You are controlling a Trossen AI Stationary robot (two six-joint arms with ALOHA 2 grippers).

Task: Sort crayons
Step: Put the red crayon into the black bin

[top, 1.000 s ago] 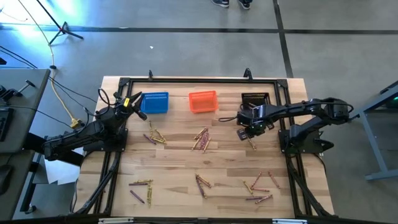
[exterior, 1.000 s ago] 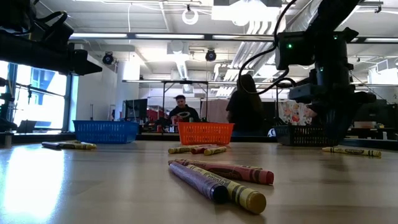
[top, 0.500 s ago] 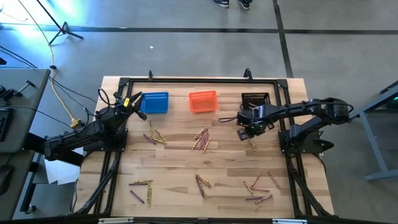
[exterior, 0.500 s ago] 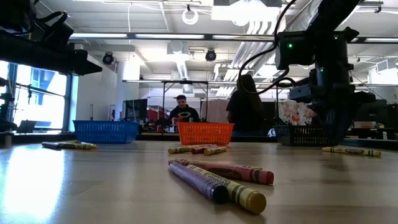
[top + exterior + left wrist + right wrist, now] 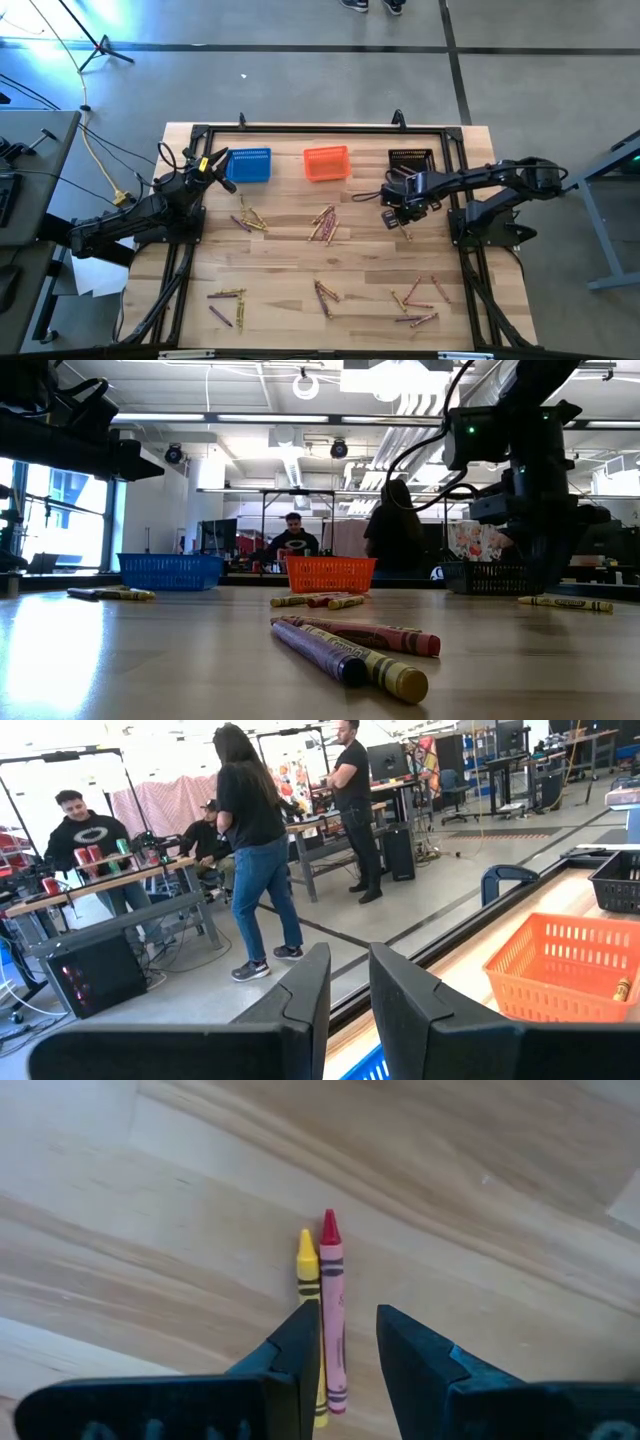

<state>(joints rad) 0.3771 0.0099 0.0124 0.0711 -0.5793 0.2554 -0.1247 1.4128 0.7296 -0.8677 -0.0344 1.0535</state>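
Note:
Crayons lie scattered on the wooden table in loose groups [image 5: 248,220] [image 5: 324,225] [image 5: 418,298]. Near the black basket, a yellow crayon [image 5: 308,1275] and a reddish-pink crayon [image 5: 331,1280] lie side by side. My right gripper [image 5: 347,1320] [image 5: 404,212] points down over them and is open. Its fingers stand above the near ends of the two crayons, with the pink one running into the gap. I see no touch. My left gripper [image 5: 348,1005] [image 5: 215,165] waits level at the far left by the blue basket, open and holding nothing.
Three mesh baskets stand in a row at the far edge: blue [image 5: 249,165], orange [image 5: 326,163] and black [image 5: 411,160]. More crayons lie near the front edge [image 5: 226,298] [image 5: 325,296] [image 5: 350,648]. People stand and sit in the room beyond the table.

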